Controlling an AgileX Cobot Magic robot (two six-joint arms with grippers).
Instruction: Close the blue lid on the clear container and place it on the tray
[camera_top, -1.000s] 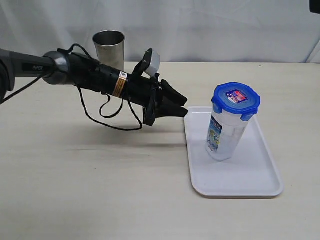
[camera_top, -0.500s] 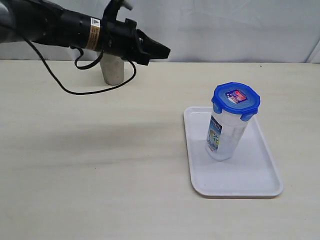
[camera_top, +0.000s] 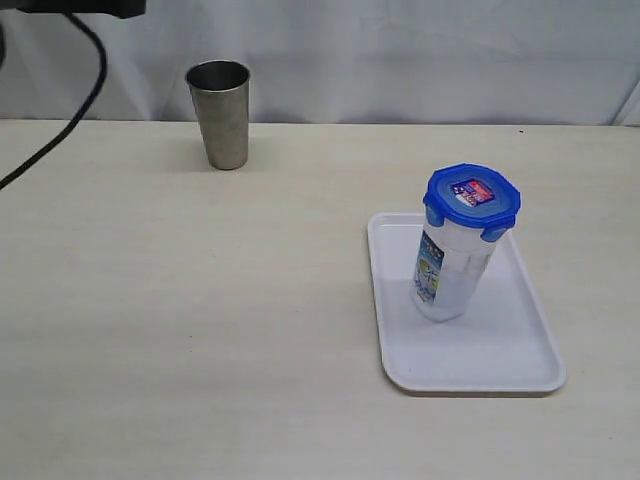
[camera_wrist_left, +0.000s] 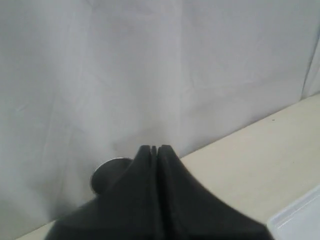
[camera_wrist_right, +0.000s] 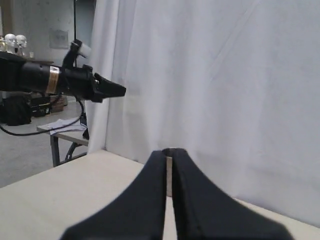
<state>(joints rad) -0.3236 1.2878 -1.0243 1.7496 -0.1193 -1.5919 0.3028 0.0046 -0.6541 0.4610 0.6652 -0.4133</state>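
The clear container (camera_top: 450, 270) stands upright on the white tray (camera_top: 505, 365), at the right of the table. The blue lid (camera_top: 472, 201) sits on top of it with its tabs down. Both grippers are far from it. My left gripper (camera_wrist_left: 154, 148) is shut and empty, raised high at the back left; only a dark piece of its arm (camera_top: 85, 8) shows at the exterior view's top edge. The right wrist view shows that left gripper (camera_wrist_right: 112, 90) in the air. My right gripper (camera_wrist_right: 168, 151) is shut with nothing in it and is outside the exterior view.
A grey steel cup (camera_top: 219, 113) stands at the back left of the table, and its rim (camera_wrist_left: 106, 170) shows behind my left fingers. A black cable (camera_top: 60, 140) hangs down at the far left. A white curtain backs the table. A tray corner (camera_wrist_left: 300, 216) shows in the left wrist view.
The left arm has risen from beside the tray and swung up and back to the left, almost leaving the exterior view. Container, lid and tray have not moved.
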